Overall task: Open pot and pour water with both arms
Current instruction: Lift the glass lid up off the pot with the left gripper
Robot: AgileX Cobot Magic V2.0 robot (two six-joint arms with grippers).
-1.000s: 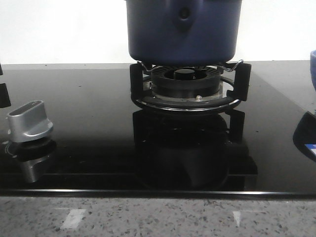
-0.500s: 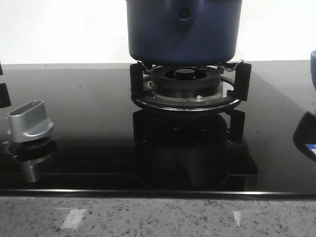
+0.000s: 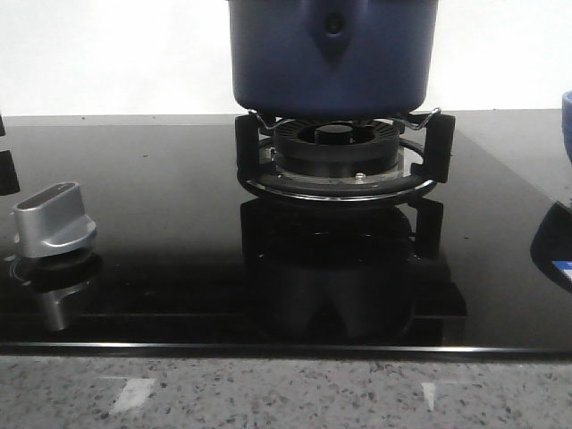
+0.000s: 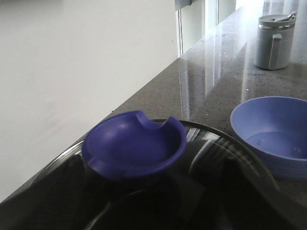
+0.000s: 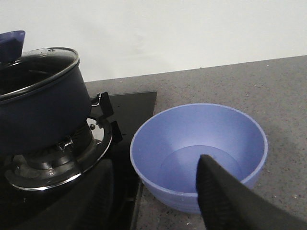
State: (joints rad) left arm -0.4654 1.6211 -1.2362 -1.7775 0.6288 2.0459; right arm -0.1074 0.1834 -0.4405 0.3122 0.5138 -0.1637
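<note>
The dark navy pot [image 3: 331, 63] stands on the burner grate [image 3: 338, 170]; it also shows in the right wrist view [image 5: 38, 115]. Its glass lid [image 5: 43, 67] is on, with a blue cupped lid knob [image 4: 134, 148]. My left gripper [image 4: 148, 201] is open just above the lid, its dark fingers [image 4: 64, 191] standing either side of the knob and apart from it. My right gripper [image 5: 158, 201] is open and empty beside the pot, low over the cooktop's edge, with one finger [image 5: 230, 201] in front of the bowl. Neither gripper shows in the front view.
A lighter blue bowl [image 5: 201, 143] sits on the stone counter right of the stove; it also shows in the left wrist view [image 4: 273, 134]. A silver stove knob [image 3: 54, 219] stands on the black glass cooktop [image 3: 161, 179]. A grey lidded jug [image 4: 273, 40] is further along the counter.
</note>
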